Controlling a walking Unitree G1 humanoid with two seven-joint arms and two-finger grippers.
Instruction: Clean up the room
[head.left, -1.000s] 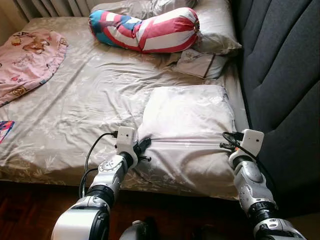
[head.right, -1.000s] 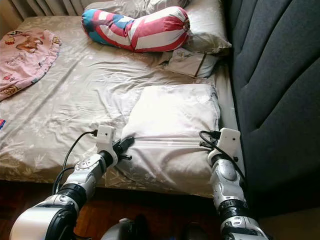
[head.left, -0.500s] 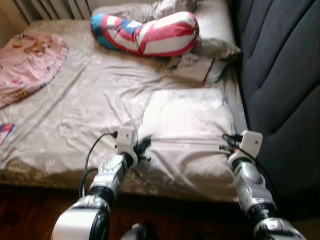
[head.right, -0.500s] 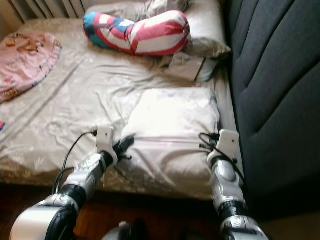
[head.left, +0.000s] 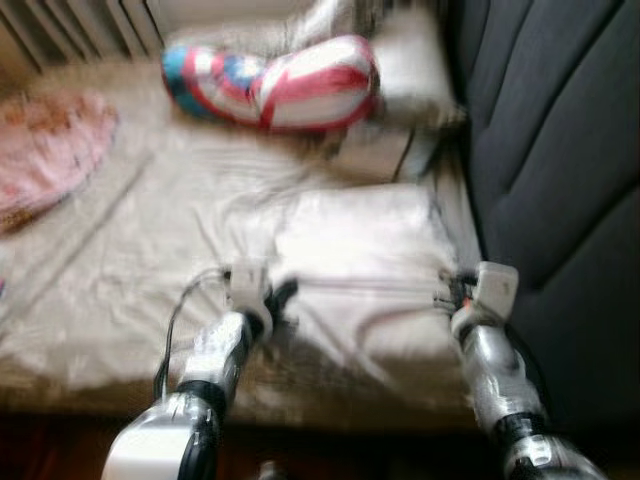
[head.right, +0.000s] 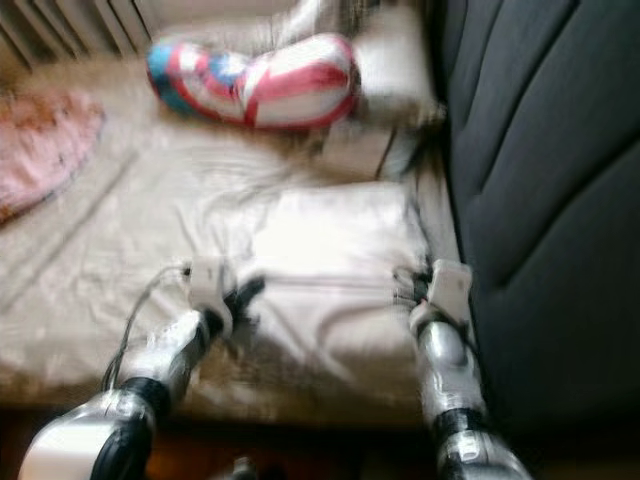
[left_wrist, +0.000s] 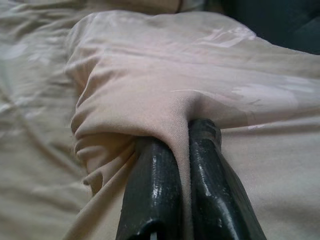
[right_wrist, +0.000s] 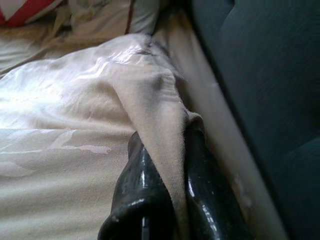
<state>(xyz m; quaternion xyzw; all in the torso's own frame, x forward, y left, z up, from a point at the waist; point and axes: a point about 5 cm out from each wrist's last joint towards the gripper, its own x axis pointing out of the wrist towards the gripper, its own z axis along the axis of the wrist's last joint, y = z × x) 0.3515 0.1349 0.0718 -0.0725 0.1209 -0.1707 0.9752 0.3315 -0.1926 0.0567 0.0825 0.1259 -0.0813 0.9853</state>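
Both pincers, left gripper (left_wrist: 182, 165) and right gripper (right_wrist: 167, 165), stay clamped on the pillow's (head.left: 360, 270) near corners while the head view blurs, suggesting a carry beginning.

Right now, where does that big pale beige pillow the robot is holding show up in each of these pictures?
Left eye view: big pale beige pillow lies low and centre-right, between both arms.
Right eye view: the same, centre.
Left wrist view: its cover is pinched between the left pincer.
Right wrist view: its edge is pinched in the right pincer.
Shared landmark: the dark grey padded headboard beside it.
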